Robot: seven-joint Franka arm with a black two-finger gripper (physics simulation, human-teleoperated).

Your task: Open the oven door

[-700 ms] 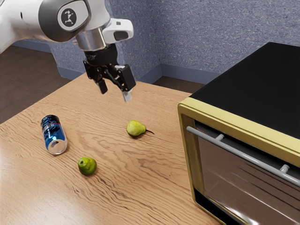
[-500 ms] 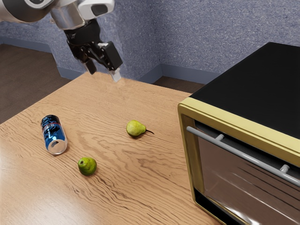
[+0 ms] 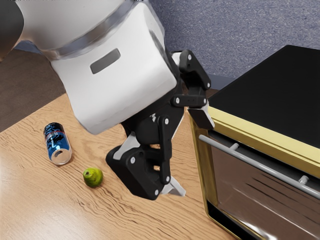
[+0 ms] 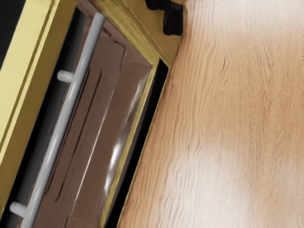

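Observation:
My gripper (image 3: 190,152) is open beside the near end of the oven, its two fingertips wide apart with nothing between them. One fingertip overlaps the oven's front top corner, close to the end of the handle bar. The grey oven handle (image 3: 260,166) runs along the upper part of the glass door (image 3: 250,200), which sits shut in the yellow frame. In the wrist view, the handle (image 4: 61,123) crosses the scene on two short posts, over the brownish door glass (image 4: 97,137). No contact between gripper and handle can be made out.
A blue can (image 3: 57,144) and a green pear (image 3: 93,177) lie on the wooden table (image 3: 60,205), at the exterior view's left. The oven's black top (image 3: 280,90) rises at the right. Dark parts (image 4: 173,20) show near the oven's side in the wrist view.
My arm and gripper have come far across toward the oven and the exterior camera. The gripper now hides the second pear. The can, the other pear and the oven have not moved.

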